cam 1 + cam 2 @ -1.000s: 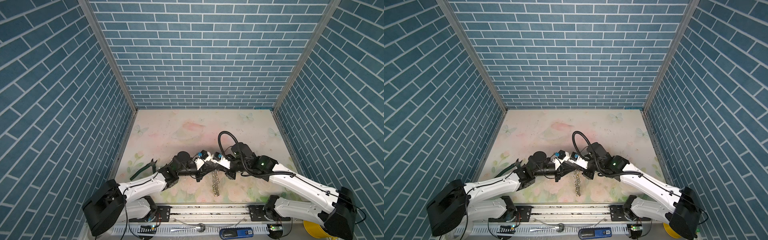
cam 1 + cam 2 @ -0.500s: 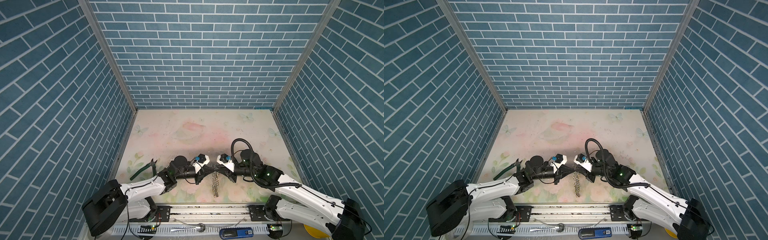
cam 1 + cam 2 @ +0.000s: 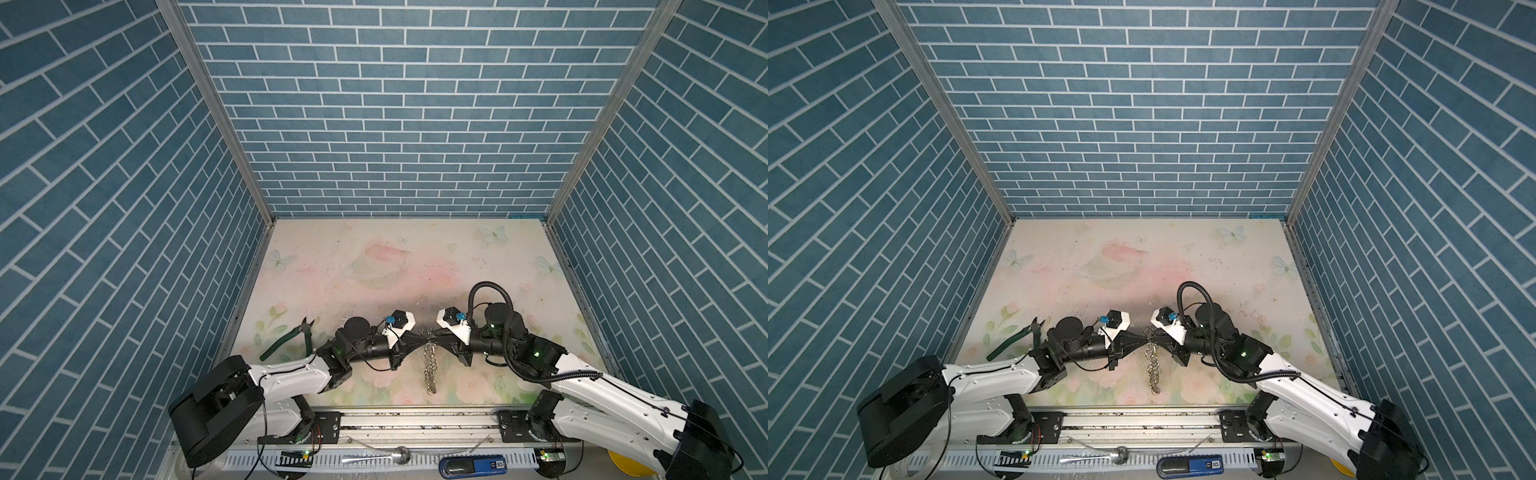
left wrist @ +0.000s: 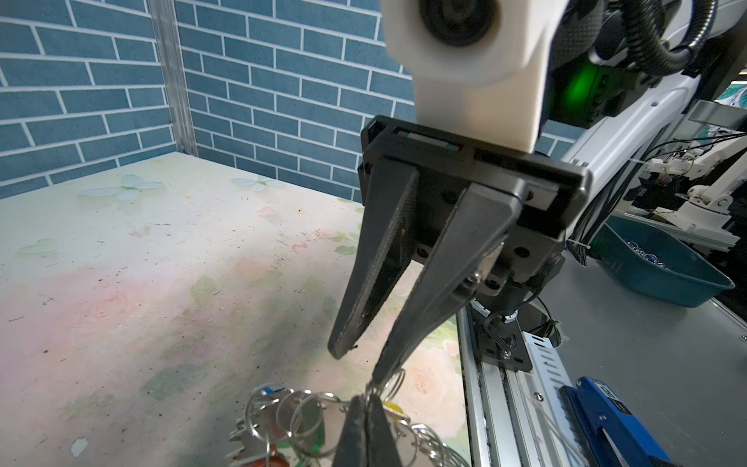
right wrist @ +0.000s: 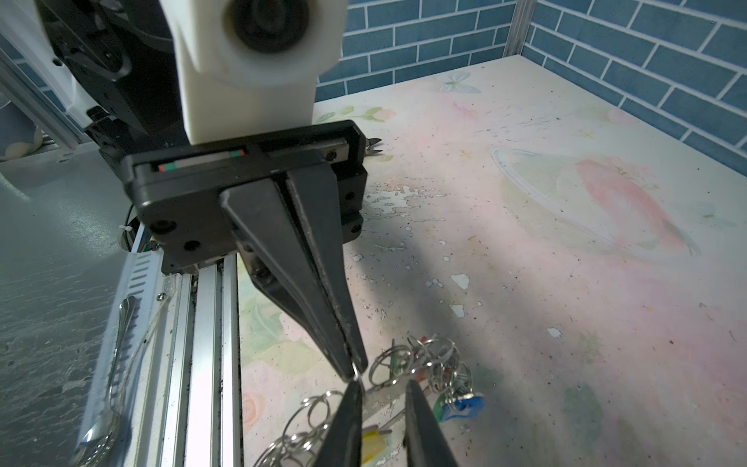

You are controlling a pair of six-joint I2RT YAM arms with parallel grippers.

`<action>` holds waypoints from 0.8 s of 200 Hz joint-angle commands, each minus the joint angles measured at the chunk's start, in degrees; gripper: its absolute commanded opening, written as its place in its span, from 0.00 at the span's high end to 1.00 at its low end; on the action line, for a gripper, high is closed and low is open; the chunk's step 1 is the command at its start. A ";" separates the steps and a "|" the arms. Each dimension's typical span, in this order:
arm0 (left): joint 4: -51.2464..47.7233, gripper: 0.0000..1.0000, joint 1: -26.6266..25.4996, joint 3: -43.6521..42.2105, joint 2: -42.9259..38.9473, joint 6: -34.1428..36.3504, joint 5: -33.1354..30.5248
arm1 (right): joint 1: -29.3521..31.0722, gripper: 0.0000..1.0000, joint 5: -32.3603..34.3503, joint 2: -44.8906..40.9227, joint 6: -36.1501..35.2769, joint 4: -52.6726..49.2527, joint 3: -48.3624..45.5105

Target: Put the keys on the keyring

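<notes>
The keyring [image 3: 430,365] shows as a chain of small silver rings hanging from where both grippers meet, low over the table's front; both top views show it [image 3: 1153,368]. My left gripper [image 4: 367,398] is shut on one silver ring at the chain's upper end. Opposite it, my right gripper [image 5: 382,386] is open, and one of its fingertips [image 4: 380,372] touches that same ring. The keys dangle among the rings, with a blue tag [image 5: 465,404], a yellow tag [image 5: 372,442] and a green tag [image 4: 319,436].
Green-handled pliers [image 3: 291,338] lie at the table's front left, beside my left arm. A spoon [image 3: 374,457] and a blue device [image 3: 473,462] sit on the rail in front of the table. A teal tray [image 4: 667,275] stands off the table.
My right gripper has opened and turned a little. The grippers overlapped before and now stand tip to tip. The left keeps its hold and the chain still hangs.
</notes>
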 commanded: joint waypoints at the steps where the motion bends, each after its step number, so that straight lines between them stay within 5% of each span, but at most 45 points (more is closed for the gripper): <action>1: 7.46 1.00 -0.24 -2.24 1.81 -1.33 0.06 | -0.17 0.77 -1.44 -1.97 4.40 2.23 -3.37; 67: 18.52 1.00 -0.23 -2.34 8.01 -3.67 2.79 | -0.29 0.78 -4.61 -2.79 7.83 9.75 -7.79; 114: 16.65 1.00 -0.23 -1.42 7.35 -3.03 4.29 | -0.32 0.77 -0.49 -4.79 7.80 9.61 -8.27; 160: 18.47 1.00 -0.23 -1.37 7.77 -4.02 5.52 | -0.28 0.85 -4.56 -1.54 8.10 11.64 -7.97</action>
